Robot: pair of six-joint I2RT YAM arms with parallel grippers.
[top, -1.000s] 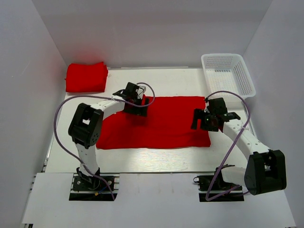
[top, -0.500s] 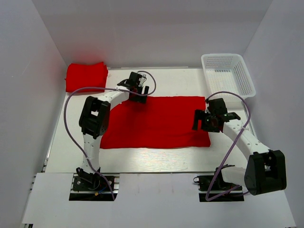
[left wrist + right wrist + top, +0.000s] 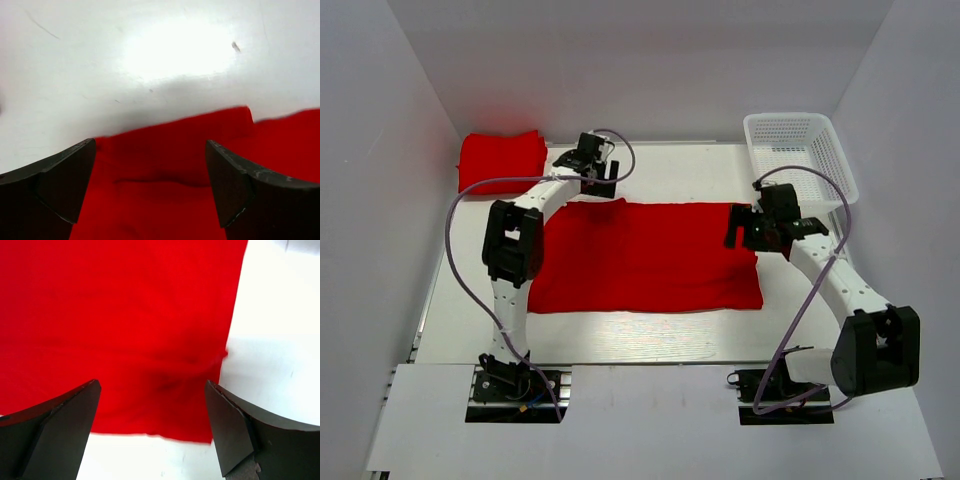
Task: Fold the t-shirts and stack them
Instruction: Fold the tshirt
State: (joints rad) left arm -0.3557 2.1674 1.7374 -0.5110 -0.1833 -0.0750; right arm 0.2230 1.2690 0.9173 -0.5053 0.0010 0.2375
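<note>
Left gripper [image 3: 601, 176] hangs with its fingers spread wide and nothing between them, just above the far left corner of the spread red t-shirt [image 3: 650, 262]; in its wrist view the cloth's edge runs under the gap between its fingers [image 3: 55, 180], with bare white table [image 3: 165, 50] ahead. At the shirt's right edge the right gripper [image 3: 740, 232] is equally splayed and empty, cloth beneath and ahead of it. Beyond the left gripper, off to its left and apart from it, lies a folded red t-shirt [image 3: 500, 162]

Plain red t-shirts [image 3: 650, 258], white basket [image 3: 800, 155]
</note>
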